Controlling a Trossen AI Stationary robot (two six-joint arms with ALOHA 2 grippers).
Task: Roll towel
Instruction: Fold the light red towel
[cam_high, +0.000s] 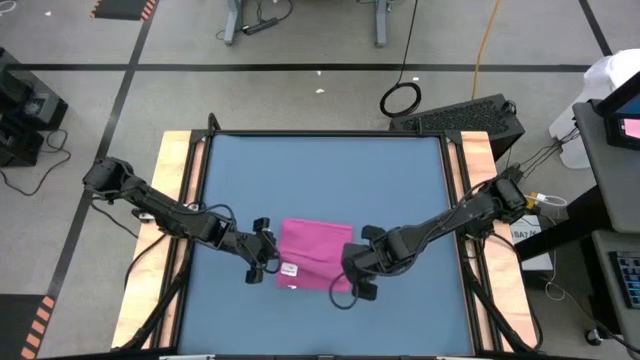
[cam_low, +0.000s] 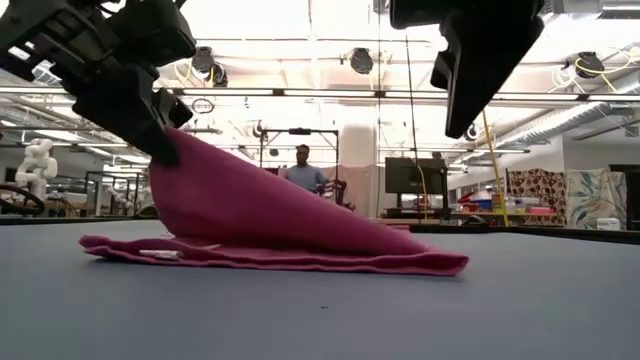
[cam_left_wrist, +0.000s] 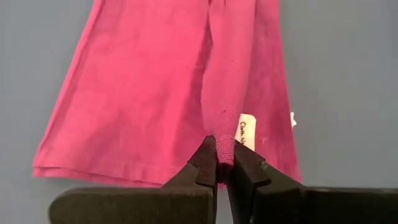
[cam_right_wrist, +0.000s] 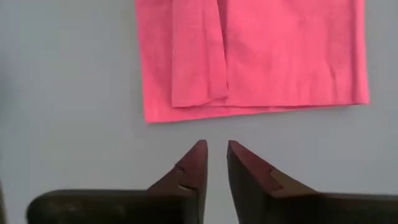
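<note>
Towel (cam_high: 312, 252), magenta-pink and folded, lies on the blue table (cam_high: 320, 170) in the lower middle of the high view, between the two arms. The left gripper (cam_left_wrist: 224, 163) has its fingers pressed together on a pinch of cloth at the towel's left edge, close to the small white tag (cam_left_wrist: 245, 132). In the low view that edge is lifted into a peak at the upper left of the frame, and the fabric slopes from it down to the flat layers on the table. The right gripper (cam_right_wrist: 216, 163) hovers above the table just beside the towel's right edge, touching nothing. Its fingers stand slightly apart with a narrow gap between them, and the right wrist view shows bare table between the tips and the nearest hem.

The step in hand looks like carrying the raised edge over to begin the roll. To do it well, the left gripper should probably keep its pinch firm and move the cloth across and low, so that the lifted flap curls onto the layers beneath it and does not drag the whole towel along the slick tabletop. The right gripper would likely help most by coming down on the far hem as an anchor or by taking a matching pinch. The main risk is a lopsided roll, because only one point of the edge is held and the flap may twist.
</note>
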